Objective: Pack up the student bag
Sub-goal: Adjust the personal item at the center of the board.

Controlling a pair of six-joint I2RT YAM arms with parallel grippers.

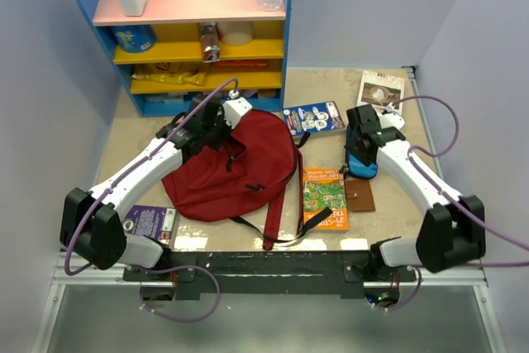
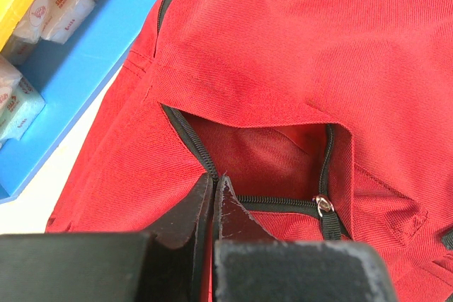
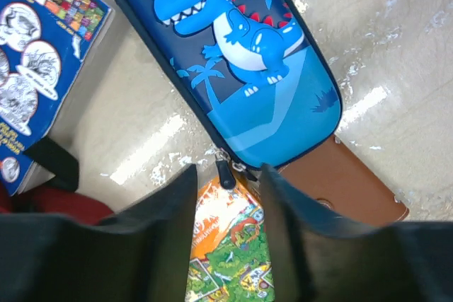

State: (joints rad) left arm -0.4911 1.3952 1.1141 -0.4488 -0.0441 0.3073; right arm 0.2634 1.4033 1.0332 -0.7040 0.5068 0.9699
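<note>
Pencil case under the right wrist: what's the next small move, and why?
Probably lower the right gripper and close on the pencil case's near end: its fingers stand open, straddling the zipper pull without gripping. The left gripper is shut on the student bag's zipper edge, with its opening gaping.

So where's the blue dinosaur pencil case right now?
In the top view the pencil case lies on the right side of the table, under the right gripper, its near end overlapping a brown wallet, with the green picture book to its left.
</note>
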